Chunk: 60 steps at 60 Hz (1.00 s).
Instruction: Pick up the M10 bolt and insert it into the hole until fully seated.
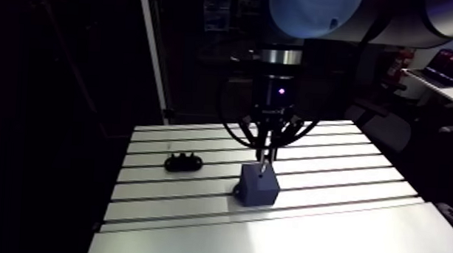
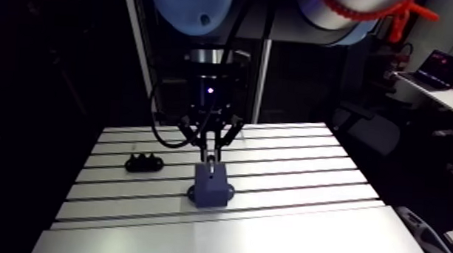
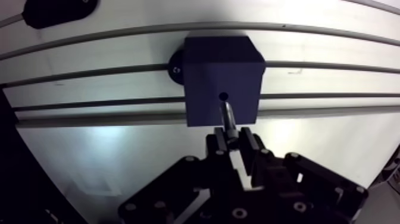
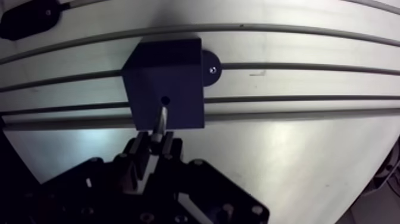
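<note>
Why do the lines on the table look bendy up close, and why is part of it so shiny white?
Wrist view: the wide-angle lens bends the straight slots of the table into curves, and light glares white off bare metal beside the dark block, where the gripper holds the bolt. Arm view: the same glare lies on the near part of the table; the slots look straight there.

Wrist close above block; arm farther.
</note>
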Each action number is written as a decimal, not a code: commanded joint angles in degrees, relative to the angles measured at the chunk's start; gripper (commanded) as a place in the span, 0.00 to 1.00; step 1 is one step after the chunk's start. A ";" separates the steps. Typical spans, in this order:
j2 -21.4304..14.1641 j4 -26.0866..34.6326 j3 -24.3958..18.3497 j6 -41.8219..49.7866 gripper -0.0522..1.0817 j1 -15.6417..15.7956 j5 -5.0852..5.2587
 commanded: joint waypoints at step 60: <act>3.68 4.21 -2.81 0.05 1.00 0.06 -0.50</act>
